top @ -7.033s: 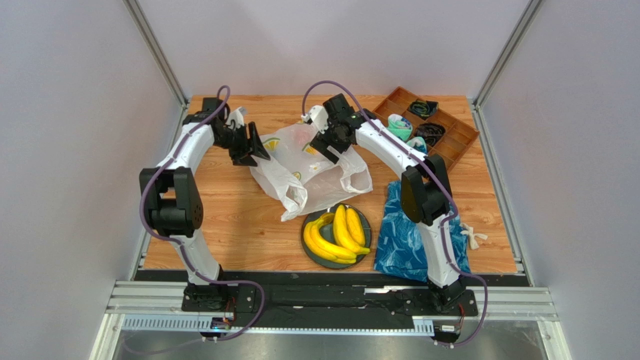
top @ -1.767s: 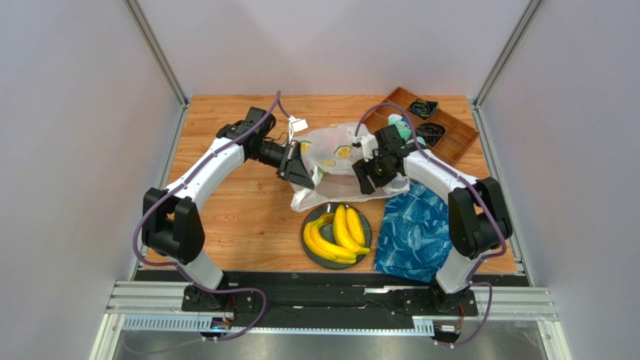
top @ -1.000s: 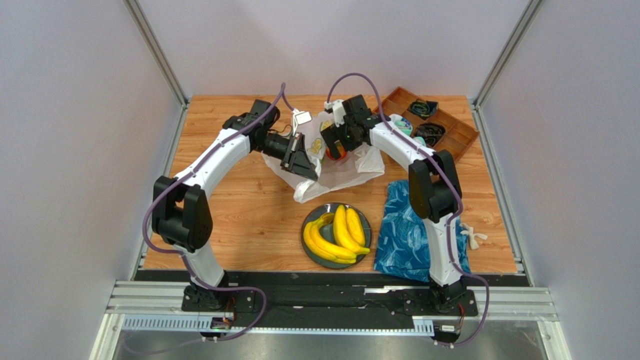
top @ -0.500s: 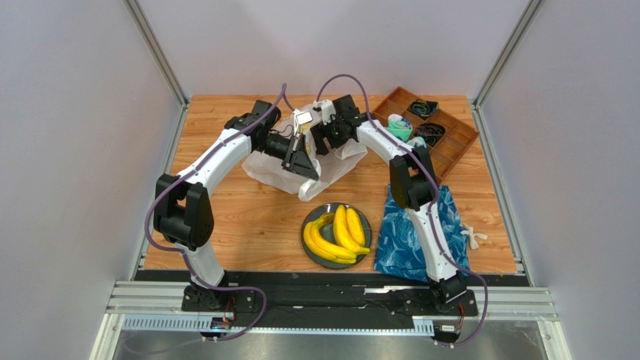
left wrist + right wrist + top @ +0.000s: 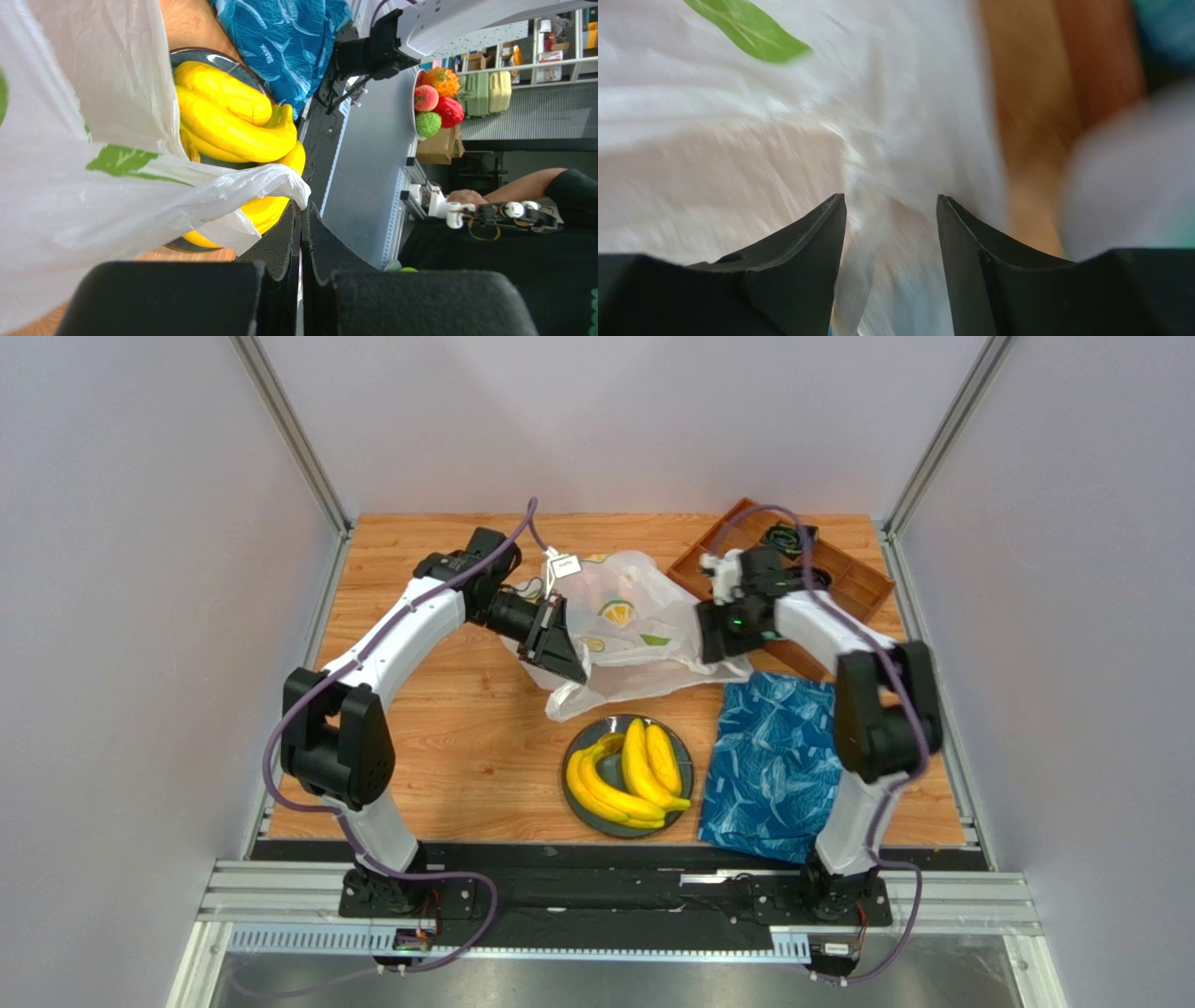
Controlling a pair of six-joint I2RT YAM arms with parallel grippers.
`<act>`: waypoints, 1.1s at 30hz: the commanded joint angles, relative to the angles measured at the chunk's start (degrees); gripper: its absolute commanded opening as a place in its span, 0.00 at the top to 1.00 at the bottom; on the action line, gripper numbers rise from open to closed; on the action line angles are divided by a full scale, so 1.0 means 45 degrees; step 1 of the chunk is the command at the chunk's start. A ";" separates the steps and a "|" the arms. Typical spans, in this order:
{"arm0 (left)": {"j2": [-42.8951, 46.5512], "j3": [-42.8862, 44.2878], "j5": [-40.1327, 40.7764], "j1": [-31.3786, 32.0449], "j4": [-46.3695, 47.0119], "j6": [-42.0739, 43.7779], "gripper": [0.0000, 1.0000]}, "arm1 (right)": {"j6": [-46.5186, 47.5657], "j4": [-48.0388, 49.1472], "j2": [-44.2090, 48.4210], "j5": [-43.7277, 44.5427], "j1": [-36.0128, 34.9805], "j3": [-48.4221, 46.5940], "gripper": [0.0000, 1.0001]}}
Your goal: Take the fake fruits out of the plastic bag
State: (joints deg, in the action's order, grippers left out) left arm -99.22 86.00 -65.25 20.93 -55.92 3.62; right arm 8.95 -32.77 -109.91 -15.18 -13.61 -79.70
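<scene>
Wood-grain tabletop (image 5: 421, 728), crinkly translucent bag (image 5: 638, 623) pinched in left tool (image 5: 302, 213), right tool (image 5: 891, 204) agape

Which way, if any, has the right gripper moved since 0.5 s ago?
Yes. The right gripper swung rightward, away from the left gripper, to the wooden tray's left corner.

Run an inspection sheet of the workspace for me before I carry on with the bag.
Surface: wooden table.
Job's things: plastic bag crumpled mid-table, contents not visible; bananas on a dark plate, near side.
Clutter: blue patterned cloth right of the plate; wooden compartment tray at the far right corner.
Grippers: left gripper shut on the plastic bag; right gripper open at its right edge.
Cables: purple cables along both arms, no snag seen.
Surroundings: grey walls; person beyond the table.
</scene>
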 commanded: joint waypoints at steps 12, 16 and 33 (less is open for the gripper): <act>-0.1114 0.3622 -0.0440 0.0721 0.0689 -0.0316 1.00 | 0.2641 -0.1448 0.3547 -0.4574 -0.2406 0.0056 0.42; -0.0862 0.3487 -0.0421 0.0506 0.1137 -0.0744 1.00 | 0.2386 -0.1739 0.2746 -0.5336 -0.2776 -0.0588 0.66; 0.0272 0.3486 -0.1064 -0.0255 0.4398 -0.4709 1.00 | 0.0887 -0.0437 0.0499 -0.5146 -0.3577 -0.1587 0.90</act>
State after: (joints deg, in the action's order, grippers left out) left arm -100.90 100.12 -67.46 21.04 -43.22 -11.70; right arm 16.45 -39.44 -106.94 -38.81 -29.04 -84.90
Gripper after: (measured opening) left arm 0.007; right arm 0.067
